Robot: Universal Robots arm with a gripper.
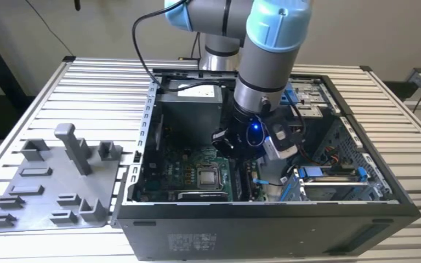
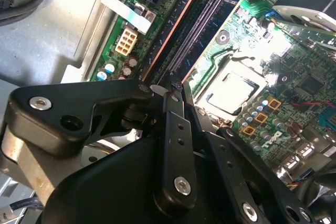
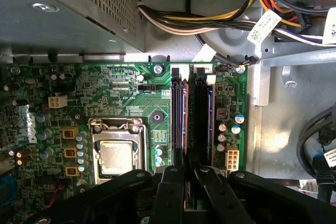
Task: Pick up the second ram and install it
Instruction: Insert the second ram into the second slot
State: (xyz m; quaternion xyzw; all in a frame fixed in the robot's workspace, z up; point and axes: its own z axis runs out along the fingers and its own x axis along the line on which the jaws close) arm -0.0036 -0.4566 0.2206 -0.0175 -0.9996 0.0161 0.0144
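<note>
We judge installation nearly complete: the black gripper [image 3: 184,182] sits with fingers drawn narrowly together over the slim dark second ram [image 3: 198,119], standing in its green motherboard [image 3: 115,93] slot, seating unconfirmed.

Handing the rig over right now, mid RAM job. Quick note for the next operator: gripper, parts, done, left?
Gripper: down inside the open PC case, right at the motherboard's memory slots. It is nearly shut.
Second ram: dark stick, edge-on, in line with the slots just ahead of the gripper.
Done: ram brought from the table to the slots; the grey holder sits at the exterior view's left.
Left: seating is unconfirmed, so check that it is fully home.
</note>
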